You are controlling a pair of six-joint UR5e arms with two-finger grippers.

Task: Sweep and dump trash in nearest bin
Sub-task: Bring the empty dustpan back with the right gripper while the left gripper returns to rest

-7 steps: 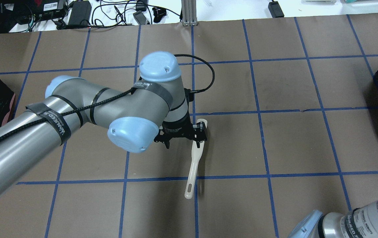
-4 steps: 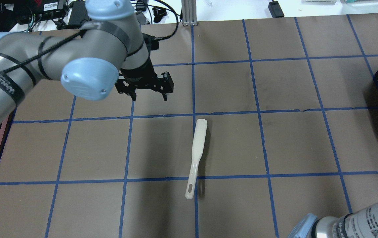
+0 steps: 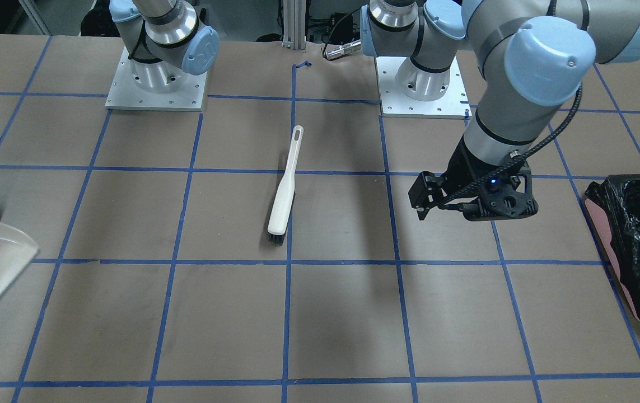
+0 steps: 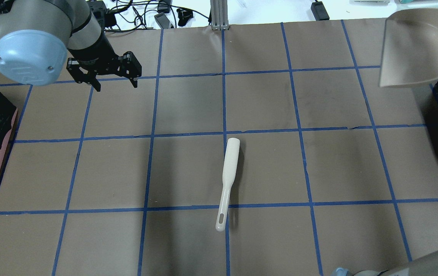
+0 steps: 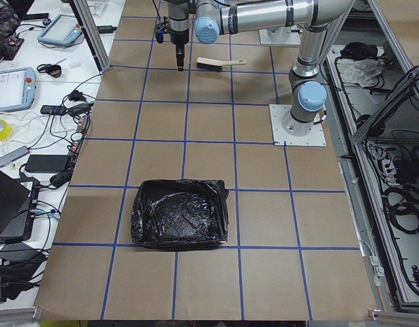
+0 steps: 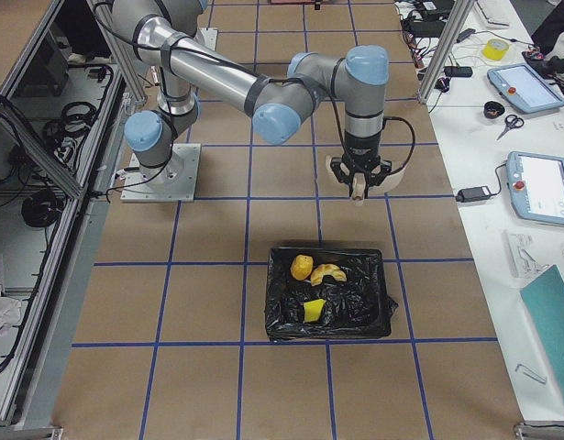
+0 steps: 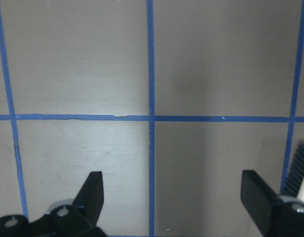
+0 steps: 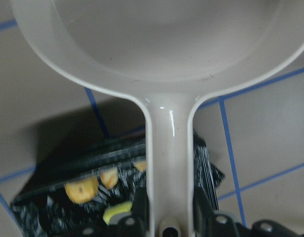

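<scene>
Since a second ago the left gripper [image 4: 116,85] has left the brush [image 4: 228,176] and swung to the upper left of the overhead view. The dustpan [image 4: 418,46] has come into that view's upper right corner. The brush lies where it was, mid-frame.

The trash [image 6: 303,268] sits inside the bin [image 6: 369,307], low and centre in the right-side view, with all three pieces on the black lining. The dustpan looks emptied, bar a few specks, and hangs from its handle just beyond the bin's far rim. The right gripper [image 8: 169,224] is clamped on that handle at the bottom of its wrist view. The left one is spread wide, with nothing between its fingers [image 7: 92,190].

By my reading the dump is done and the step in hand is taking the pan away. It would be best to keep the clamp firm, lift clear of the bin's rim before travelling, and set the pan on bare table [image 4: 264,99]. Release should come only once it rests flat.

The bin's crinkled edge under the handle is the nearest snag. The brush lies well apart from the pan. A pink bin [image 4: 2,151] with a black bag sits at the overhead view's left edge. Cables [image 4: 134,15] crowd the top edge beyond the table.
</scene>
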